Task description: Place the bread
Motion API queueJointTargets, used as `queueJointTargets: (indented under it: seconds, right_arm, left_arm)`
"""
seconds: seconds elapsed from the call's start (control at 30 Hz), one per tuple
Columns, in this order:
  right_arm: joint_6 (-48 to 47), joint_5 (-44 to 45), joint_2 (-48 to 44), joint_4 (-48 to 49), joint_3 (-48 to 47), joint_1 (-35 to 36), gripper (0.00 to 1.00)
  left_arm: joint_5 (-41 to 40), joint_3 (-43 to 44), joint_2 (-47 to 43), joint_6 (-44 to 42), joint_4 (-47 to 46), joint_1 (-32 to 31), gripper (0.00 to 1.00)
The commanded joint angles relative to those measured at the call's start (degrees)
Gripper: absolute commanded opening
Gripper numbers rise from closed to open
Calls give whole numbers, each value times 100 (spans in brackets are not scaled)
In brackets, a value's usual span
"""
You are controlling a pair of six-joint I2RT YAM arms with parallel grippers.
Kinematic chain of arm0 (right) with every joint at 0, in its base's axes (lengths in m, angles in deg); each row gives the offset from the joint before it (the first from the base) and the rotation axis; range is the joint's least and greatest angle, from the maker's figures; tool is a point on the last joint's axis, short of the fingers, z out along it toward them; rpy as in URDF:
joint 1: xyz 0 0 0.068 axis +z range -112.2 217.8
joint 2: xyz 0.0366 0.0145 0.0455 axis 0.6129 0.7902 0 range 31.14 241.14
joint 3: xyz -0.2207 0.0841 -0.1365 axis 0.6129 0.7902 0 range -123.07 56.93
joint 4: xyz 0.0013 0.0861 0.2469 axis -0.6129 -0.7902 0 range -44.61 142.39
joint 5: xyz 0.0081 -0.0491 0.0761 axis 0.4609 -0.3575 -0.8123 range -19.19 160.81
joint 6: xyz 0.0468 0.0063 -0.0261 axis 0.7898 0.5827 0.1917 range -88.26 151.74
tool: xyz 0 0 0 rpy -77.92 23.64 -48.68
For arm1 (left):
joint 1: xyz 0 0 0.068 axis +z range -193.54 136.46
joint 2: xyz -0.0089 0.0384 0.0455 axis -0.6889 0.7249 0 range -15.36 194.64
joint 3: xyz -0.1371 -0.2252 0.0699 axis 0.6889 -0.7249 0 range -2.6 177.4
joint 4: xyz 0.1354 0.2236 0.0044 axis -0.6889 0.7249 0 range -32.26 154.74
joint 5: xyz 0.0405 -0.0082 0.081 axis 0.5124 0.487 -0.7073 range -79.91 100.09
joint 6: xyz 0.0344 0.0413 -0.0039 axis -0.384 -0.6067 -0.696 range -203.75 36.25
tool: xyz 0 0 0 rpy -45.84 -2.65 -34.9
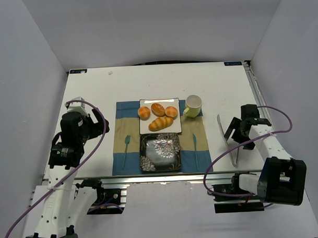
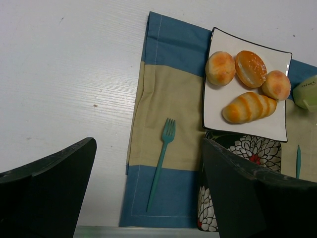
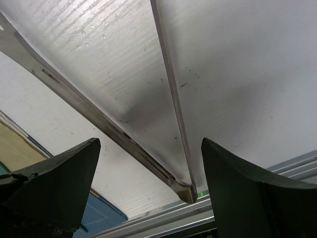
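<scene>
The bread (image 1: 158, 109) (image 2: 250, 68), a small oval roll with a darker brown top, lies on the white plate (image 1: 172, 128) (image 2: 218, 106) between two rounder buns. A long ridged loaf (image 1: 160, 123) (image 2: 249, 107) lies in front of it. My left gripper (image 1: 101, 122) (image 2: 148, 144) hangs open and empty left of the placemat, well apart from the plate. My right gripper (image 1: 236, 130) (image 3: 149, 148) is open at the right of the table. Its fingers stand either side of the hinged end of the metal tongs (image 1: 229, 142) (image 3: 184, 187), not closed on them.
A dark flowered plate (image 1: 160, 153) (image 2: 247, 148) sits in front of the white one on the blue-and-tan placemat (image 1: 119, 111). A teal fork (image 1: 126, 150) (image 2: 161, 163) lies to its left and a teal knife (image 1: 195, 144) to its right. A green mug (image 1: 192, 106) stands at the back right.
</scene>
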Motion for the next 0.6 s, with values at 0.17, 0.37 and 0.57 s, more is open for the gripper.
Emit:
queueJointTargets:
  seconds: [0.17, 0.37, 0.57]
  right_arm:
    - [-159, -181, 235, 472, 23, -120, 89]
    - [-344, -533, 402, 526, -38, -120, 89]
    - [-494, -841, 586, 587, -38, -120, 89]
  left_arm:
    - [74, 42, -78, -34, -4, -18, 98]
    - [83, -64, -105, -8, -48, -18, 98]
    - [65, -73, -122, 1, -57, -18, 98]
